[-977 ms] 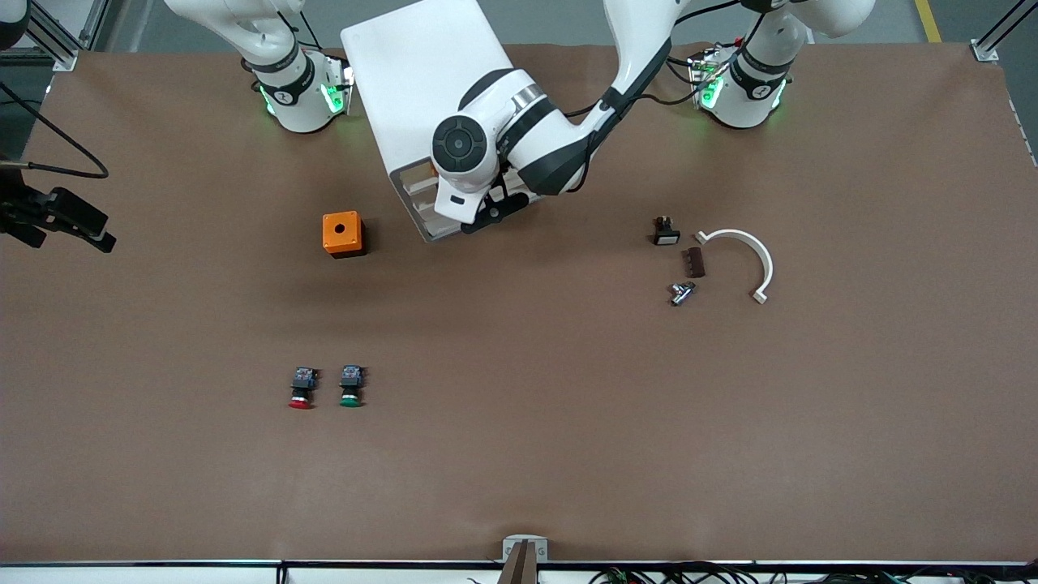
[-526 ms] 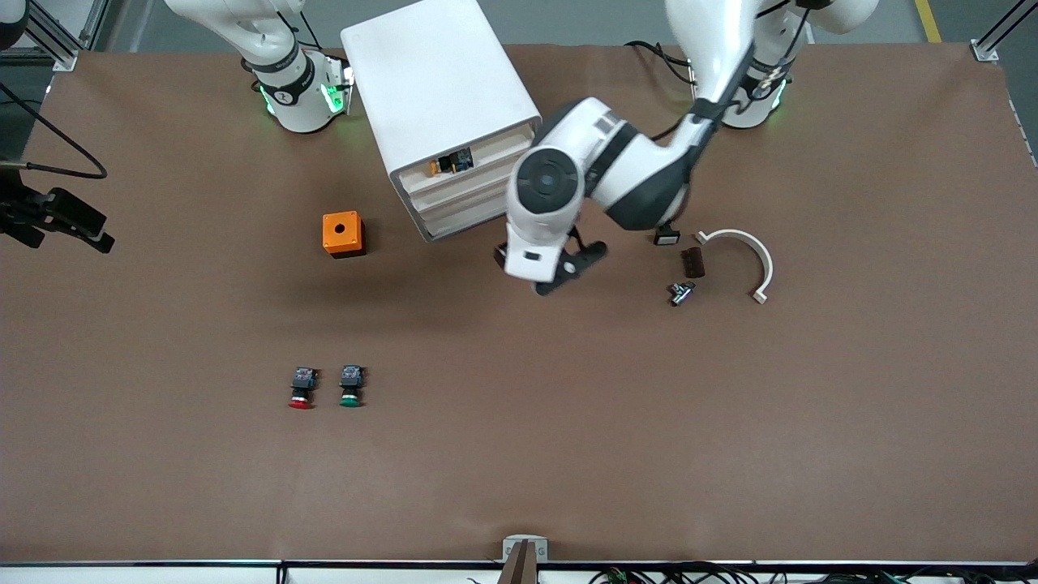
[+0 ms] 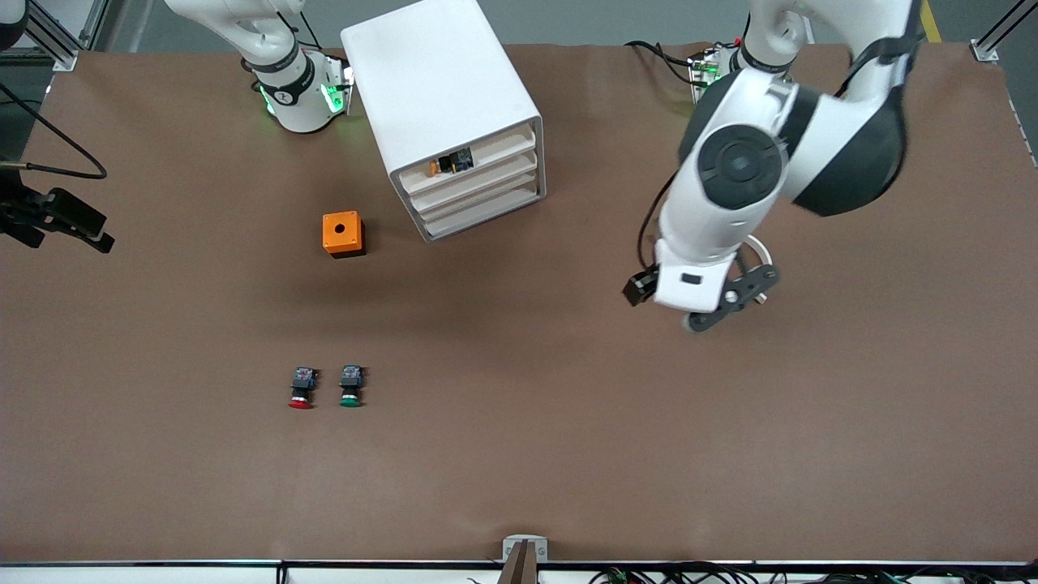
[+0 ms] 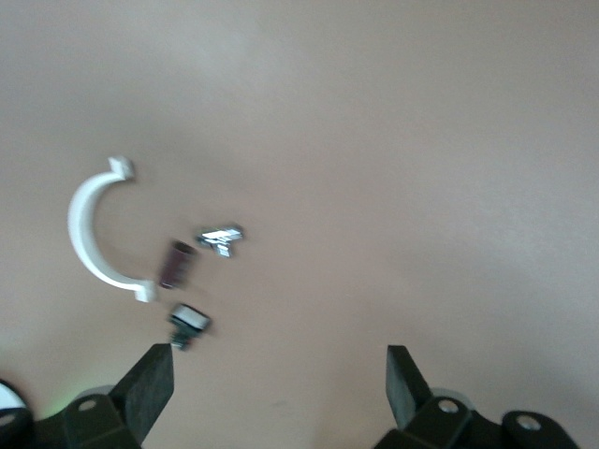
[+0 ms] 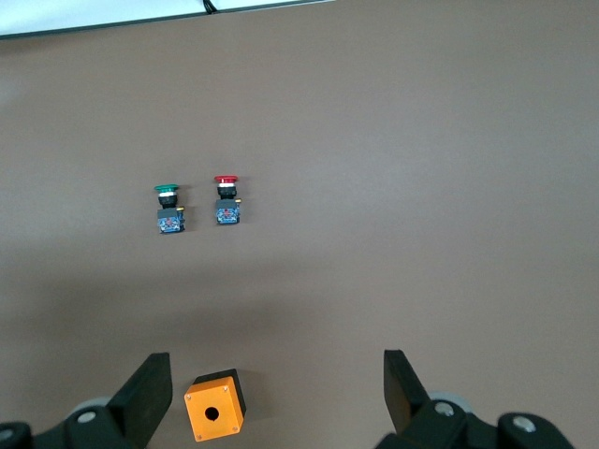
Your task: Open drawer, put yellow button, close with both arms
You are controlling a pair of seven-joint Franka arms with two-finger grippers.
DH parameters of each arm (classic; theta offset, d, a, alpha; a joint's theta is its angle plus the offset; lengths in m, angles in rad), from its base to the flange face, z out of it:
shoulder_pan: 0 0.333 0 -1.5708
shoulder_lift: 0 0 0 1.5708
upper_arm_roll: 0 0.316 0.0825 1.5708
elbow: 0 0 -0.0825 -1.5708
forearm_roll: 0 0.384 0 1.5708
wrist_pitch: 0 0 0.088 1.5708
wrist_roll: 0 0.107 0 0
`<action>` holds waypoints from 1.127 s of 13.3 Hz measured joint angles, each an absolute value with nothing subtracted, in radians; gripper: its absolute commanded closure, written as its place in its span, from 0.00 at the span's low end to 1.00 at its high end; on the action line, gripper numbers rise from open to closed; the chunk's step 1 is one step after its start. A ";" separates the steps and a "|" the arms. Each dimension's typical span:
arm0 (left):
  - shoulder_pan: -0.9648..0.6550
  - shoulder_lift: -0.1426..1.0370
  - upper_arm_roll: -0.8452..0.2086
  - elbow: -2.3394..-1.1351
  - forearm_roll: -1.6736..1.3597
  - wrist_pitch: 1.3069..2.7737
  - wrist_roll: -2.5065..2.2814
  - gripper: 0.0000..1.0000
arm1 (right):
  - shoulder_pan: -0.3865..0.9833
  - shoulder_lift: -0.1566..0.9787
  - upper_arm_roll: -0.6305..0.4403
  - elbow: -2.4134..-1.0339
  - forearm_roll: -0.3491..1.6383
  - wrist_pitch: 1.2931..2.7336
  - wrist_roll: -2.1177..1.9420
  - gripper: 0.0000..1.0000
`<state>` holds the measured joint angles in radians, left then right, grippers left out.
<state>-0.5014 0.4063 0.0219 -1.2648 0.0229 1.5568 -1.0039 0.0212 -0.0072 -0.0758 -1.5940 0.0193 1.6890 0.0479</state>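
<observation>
The white cabinet [image 3: 438, 81] stands near the robots' bases. Its uppermost drawer [image 3: 495, 154] sits flush with the two lower drawers. The yellow button [image 3: 443, 166] lies in it on its side, toward the right arm's end. My left gripper [image 3: 697, 307] hangs over the table toward the left arm's end. In the left wrist view it [image 4: 278, 365] is open and empty. My right gripper [image 5: 276, 369] shows at the left edge of the front view and in the right wrist view. It is open and empty, held high over the orange cube [image 5: 215, 405], and waits.
The orange cube [image 3: 342, 234] lies beside the cabinet. Red-capped [image 3: 301, 388] and green-capped [image 3: 350, 386] switches lie nearer the front camera. Under the left hand lie a white curved clamp [image 4: 89, 234], a brown piece [image 4: 175, 264], a metal part [image 4: 221, 238] and a small black switch [image 4: 190, 321].
My left arm swung away from the cabinet's front toward the left arm's end and now hangs over the small parts. The drawer fronts and the yellow button came into view.
</observation>
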 measured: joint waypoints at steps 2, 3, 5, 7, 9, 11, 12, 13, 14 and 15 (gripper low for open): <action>-0.440 0.340 0.023 -1.265 0.029 1.505 -0.896 0.00 | 0.021 -0.007 -0.076 -1.594 0.019 1.689 0.048 0.00; -0.405 0.311 0.023 -1.266 0.029 1.490 -0.839 0.00 | 0.021 -0.007 -0.076 -1.594 0.019 1.689 0.048 0.00; -0.334 0.260 0.021 -1.269 0.029 1.470 -0.732 0.00 | 0.020 -0.007 -0.076 -1.594 0.019 1.689 0.048 0.00; -0.248 0.202 0.004 -1.294 0.029 1.457 -0.610 0.00 | 0.020 -0.007 -0.076 -1.595 0.019 1.689 0.048 0.00; -0.159 0.131 -0.021 -1.351 0.029 1.452 -0.486 0.00 | 0.020 -0.007 -0.076 -1.595 0.019 1.689 0.048 0.00; -0.101 0.066 -0.028 -1.409 0.029 1.450 -0.379 0.00 | 0.020 -0.007 -0.076 -1.595 0.019 1.689 0.048 0.00; -0.081 0.039 -0.029 -1.433 0.029 1.450 -0.337 0.00 | 0.020 -0.007 -0.076 -1.595 0.019 1.689 0.048 0.00; -0.066 0.017 -0.029 -1.455 0.029 1.450 -0.310 0.00 | 0.020 -0.007 -0.076 -1.595 0.019 1.689 0.048 0.00; -0.052 -0.001 -0.030 -1.475 0.029 1.450 -0.296 0.00 | 0.020 -0.007 -0.076 -1.595 0.019 1.689 0.048 0.00; -0.044 -0.014 -0.030 -1.489 0.029 1.450 -0.292 0.00 | 0.020 -0.007 -0.076 -1.595 0.019 1.689 0.048 0.00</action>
